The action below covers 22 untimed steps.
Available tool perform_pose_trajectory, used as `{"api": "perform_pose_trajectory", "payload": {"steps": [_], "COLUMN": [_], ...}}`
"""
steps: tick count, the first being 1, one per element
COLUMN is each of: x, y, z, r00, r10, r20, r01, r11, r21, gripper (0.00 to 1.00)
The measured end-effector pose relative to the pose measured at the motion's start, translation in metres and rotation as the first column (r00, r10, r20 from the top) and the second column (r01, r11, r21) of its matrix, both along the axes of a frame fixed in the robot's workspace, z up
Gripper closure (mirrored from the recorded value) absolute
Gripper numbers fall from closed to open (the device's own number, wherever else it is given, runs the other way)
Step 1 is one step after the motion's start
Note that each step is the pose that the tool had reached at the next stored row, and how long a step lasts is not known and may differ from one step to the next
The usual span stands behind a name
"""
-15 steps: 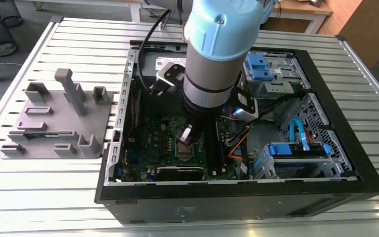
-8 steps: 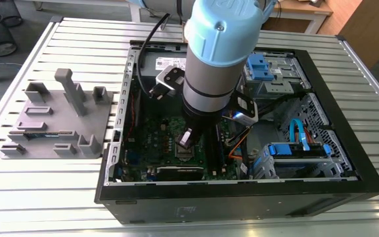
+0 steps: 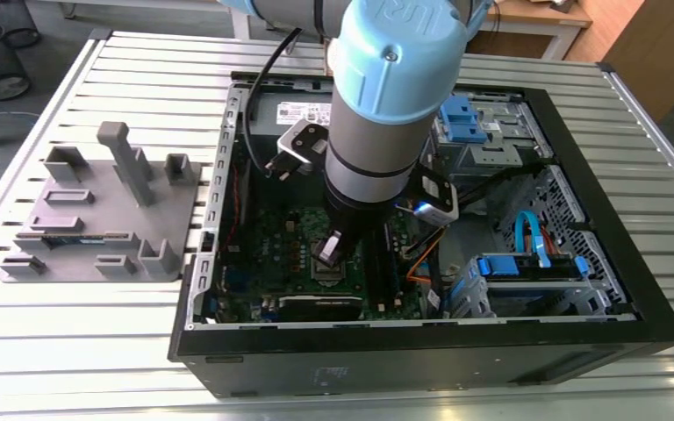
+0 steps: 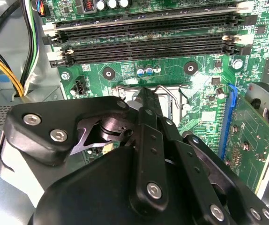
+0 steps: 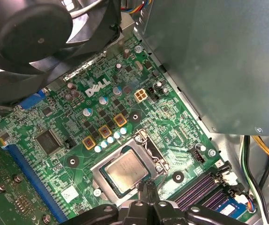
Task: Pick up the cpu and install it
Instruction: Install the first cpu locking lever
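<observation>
Claw over seated cpu

Cpu point(image 5: 125, 171) lies flat in its socket on the motherboard point(image 5: 78, 136), shiny silver top up, with the silver socket frame point(image 5: 107, 157) around it. In the first wrist view the claw point(image 5: 145, 191) stands just at the socket's edge, its two slim black fingers point(image 5: 149, 190) drawn together with no gap showing and nothing between them; the tips sit beside the cpu's corner, and contact with it cannot be told. In the second wrist view the claw's black linkage point(image 4: 148, 154) reaches down toward the socket lever point(image 4: 165, 91), with four long black memory slots point(image 4: 144, 49) beyond it and a blue slot point(image 4: 228, 117) to one side.

In the exterior view the arm point(image 3: 372, 114), grey with a light blue joint cap, reaches down into the open black case point(image 3: 431, 342), which lies on its side on the slatted metal counter point(image 3: 103, 351). The claw point(image 3: 331, 254) is low over the green board near the case's middle. Blue drive brackets point(image 3: 530, 267) sit toward the exterior view's right inside the case. On the counter at the exterior view's left, well apart from the case, rests a grey fixture plate point(image 3: 97, 219) with upright posts. A black fan point(image 5: 36, 33) hangs over one end of the board in the first wrist view
</observation>
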<state>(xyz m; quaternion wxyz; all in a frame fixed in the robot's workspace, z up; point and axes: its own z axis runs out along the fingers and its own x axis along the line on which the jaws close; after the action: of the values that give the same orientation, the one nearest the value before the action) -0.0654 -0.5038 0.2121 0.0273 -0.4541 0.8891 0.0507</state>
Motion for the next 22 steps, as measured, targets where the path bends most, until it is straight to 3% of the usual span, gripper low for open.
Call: {"api": "perform_pose_trajectory", "payload": {"steps": [17, 22], "x": [0.0000, 0.0000], "y": [0.0000, -0.0001], "z": [-0.0004, -0.0010], "r00": [1.0000, 0.9998], "r10": [-0.001, -0.022], "r20": [0.0000, 0.0000], "r01": [0.001, 0.022], "r11": [1.0000, 0.9998], "r21": [0.0000, 0.0001], "gripper": [0.89, 0.89]}}
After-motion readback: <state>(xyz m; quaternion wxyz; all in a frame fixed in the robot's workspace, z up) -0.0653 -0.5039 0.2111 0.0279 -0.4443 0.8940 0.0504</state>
